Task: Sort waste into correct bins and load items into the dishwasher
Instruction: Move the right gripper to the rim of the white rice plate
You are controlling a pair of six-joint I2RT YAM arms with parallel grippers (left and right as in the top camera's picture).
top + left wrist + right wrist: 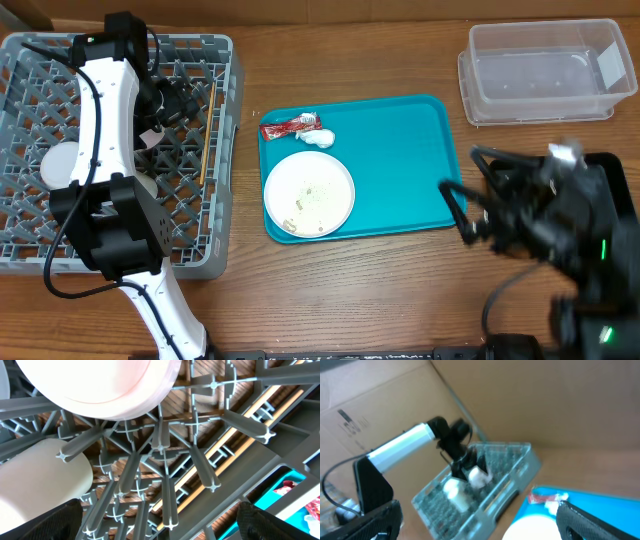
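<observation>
The grey dish rack (pixel 215 150) stands at the left with my left gripper (pixel 165 110) open above its lattice floor (pixel 160 460), nothing between the fingers. White dishes (pixel 100 380) and a white cup (pixel 40 480) lie in the rack, and chopsticks (pixel 206 130) rest along its right side. On the teal tray (pixel 400 160) are a red wrapper (pixel 290 126), a white tissue wad (pixel 320 138) and a white plate (pixel 308 193) with food scraps. My right gripper (pixel 465 210) hangs open at the tray's right edge, holding nothing. The clear tub (pixel 545 70) is at the back right.
Cardboard walls (pixel 545 400) stand behind the table. The left arm's white link (pixel 105 110) crosses over the rack. In the right wrist view the rack (pixel 480 480) and the wrapper (pixel 542 496) lie ahead, blurred. Bare wooden table (pixel 350 290) lies in front of the tray.
</observation>
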